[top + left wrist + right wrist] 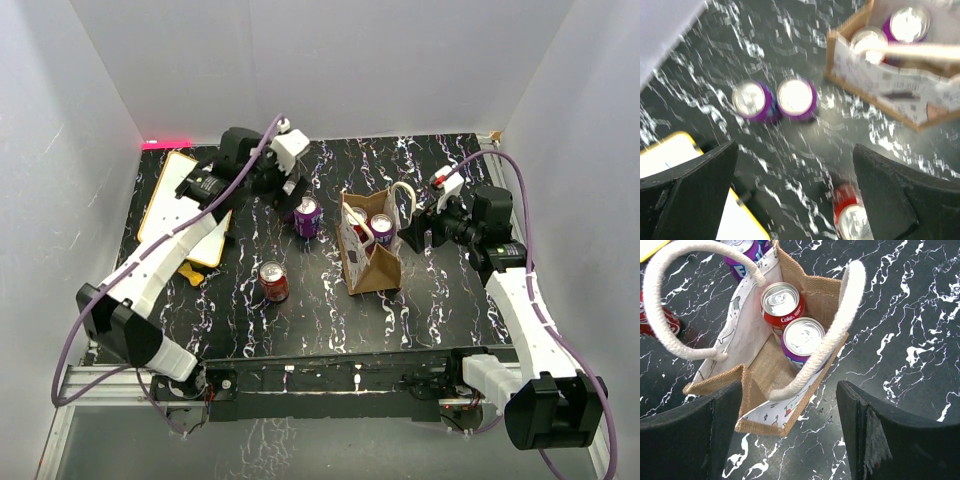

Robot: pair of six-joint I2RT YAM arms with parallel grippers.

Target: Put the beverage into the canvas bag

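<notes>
A loose red cola can (273, 281) stands upright on the black, white-veined surface (440, 290), to the near left of the canvas bag (370, 255) and apart from it. The bag stands upright about the middle of the surface, with its mouth open. Its two cream handles (842, 315) loop up over the opening, and a pale printed panel faces left.

Two beverages sit upright inside it, touching each other: a red Coke can (782, 302) and a purple-sided can (802, 340).

The right claw (790, 387) hangs above the bag's right side. Its fingers (695, 435) are spread wide with nothing pinched between them. Whether it touches the handle on that side cannot be told.

To the far left of the bag, near it but not touching, two loose purple cans stand upright. The left claw (795, 147) hovers just beyond the nearer can, farther from the bag, with its fingers spread and empty. Its wrist view is smeared, but the two purple cans appear side by side there.

Well to the far left of the bag, a yellow-rimmed white board (180, 195) lies flat on the surface.
</notes>
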